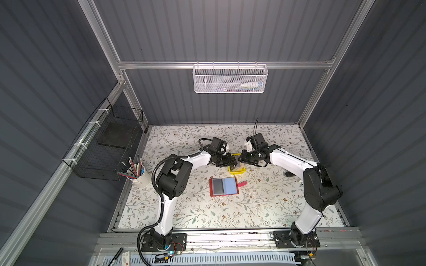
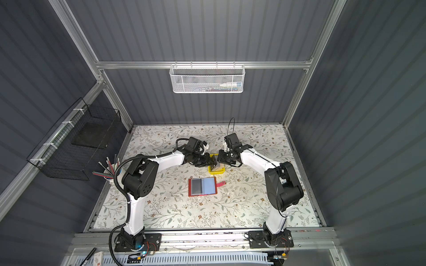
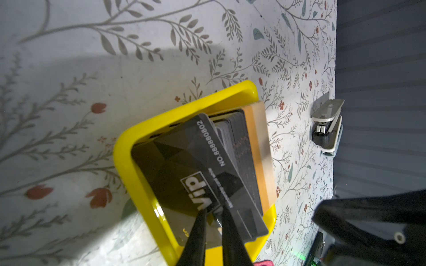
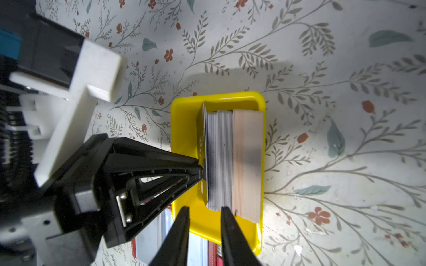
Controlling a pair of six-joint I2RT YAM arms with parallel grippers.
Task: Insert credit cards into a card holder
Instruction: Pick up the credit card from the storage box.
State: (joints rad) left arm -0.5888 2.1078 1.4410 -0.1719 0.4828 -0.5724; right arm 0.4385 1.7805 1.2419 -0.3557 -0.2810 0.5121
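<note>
The yellow tray (image 1: 237,171) (image 3: 124,165) holds a stack of credit cards (image 4: 220,156) standing on edge, dark grey ones next to tan ones (image 4: 247,161). My left gripper (image 3: 213,210) is against the outermost black "Vip" credit card (image 3: 184,161), which tilts away from the stack. It also shows in the right wrist view, where the left gripper's fingertips rest against that card's face. My right gripper (image 4: 205,209) hovers at the tray's near end, open with a narrow gap and nothing gripped. The red card holder (image 1: 223,186) (image 2: 202,186) lies open on the table in front of the tray.
A stapler (image 3: 327,129) lies near the right wall. A white cup of pens (image 1: 140,177) stands at the table's left edge. A black wire basket (image 1: 108,147) hangs on the left wall and a white mesh basket (image 1: 230,79) on the back rail.
</note>
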